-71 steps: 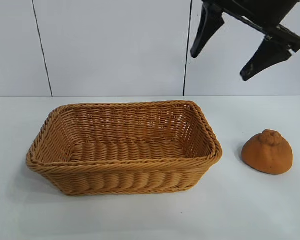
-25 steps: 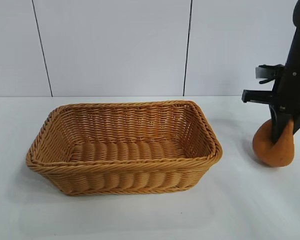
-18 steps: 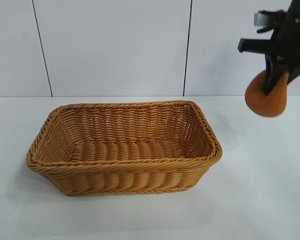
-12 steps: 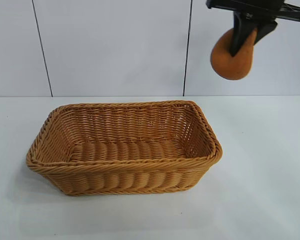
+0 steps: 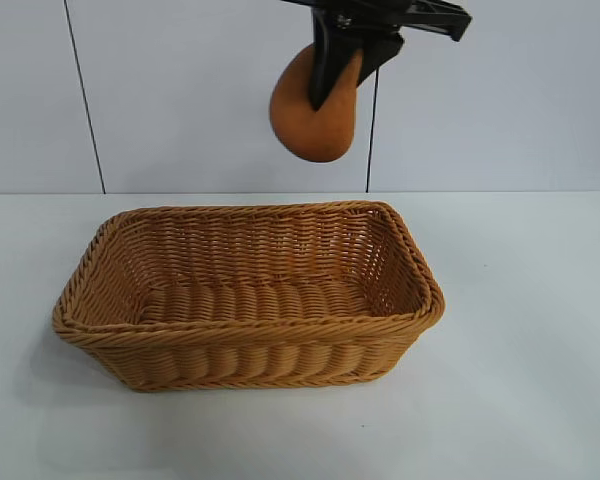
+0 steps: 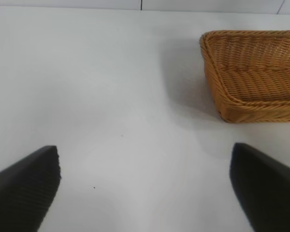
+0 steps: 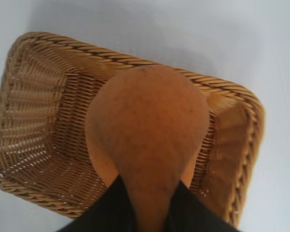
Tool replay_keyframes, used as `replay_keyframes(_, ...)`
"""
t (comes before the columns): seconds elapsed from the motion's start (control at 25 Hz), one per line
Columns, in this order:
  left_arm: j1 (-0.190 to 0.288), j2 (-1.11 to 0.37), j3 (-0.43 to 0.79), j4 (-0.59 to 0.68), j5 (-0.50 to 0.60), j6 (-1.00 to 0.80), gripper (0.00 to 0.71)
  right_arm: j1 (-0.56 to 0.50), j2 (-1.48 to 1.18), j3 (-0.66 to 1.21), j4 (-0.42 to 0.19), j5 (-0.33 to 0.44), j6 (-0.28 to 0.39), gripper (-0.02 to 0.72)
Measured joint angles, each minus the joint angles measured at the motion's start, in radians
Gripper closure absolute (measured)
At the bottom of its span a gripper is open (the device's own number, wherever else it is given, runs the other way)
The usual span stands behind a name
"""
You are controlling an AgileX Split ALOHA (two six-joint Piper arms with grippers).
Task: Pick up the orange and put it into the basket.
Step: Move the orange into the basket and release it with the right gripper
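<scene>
Right gripper: the right gripper is seen at the top of the exterior view, high above the basket, clenched on the orange, with a black finger pressed down the fruit's front face.
Orange: the orange is held in the air, clear of the tabletop, its rounded end hanging downward; it is pinched so that it narrows toward the gripper.
Orange over basket: in the right wrist view the orange is seen directly over the basket's interior, nearer one short end than the other; the gripper is closed on its narrow upper part.
Basket: the wicker basket is set on the white tabletop, upright, left of centre in the exterior view; nothing is seen lying on its woven floor.
Basket rim: the thick braided rim is visible around the orange on every side in the right wrist view.
Left gripper: the left gripper is held released over bare tabletop, its two dark fingers wide apart; nothing is between them.
Left gripper and basket: one corner of the basket is seen in the left wrist view, well apart from the fingers.
</scene>
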Motion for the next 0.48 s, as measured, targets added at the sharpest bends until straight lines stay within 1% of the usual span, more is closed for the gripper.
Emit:
replay_keyframes(0.24,0.000,0.000,0.000,0.000,0.000,0.000,0.035,0.090,0.076,0.000,0.007,-0.054,0.006,0.659)
replay_keyframes(0.48,0.000,0.000,0.000,0.000,0.000,0.000,0.035,0.107,0.203,0.000,0.005,-0.067,0.006,0.660)
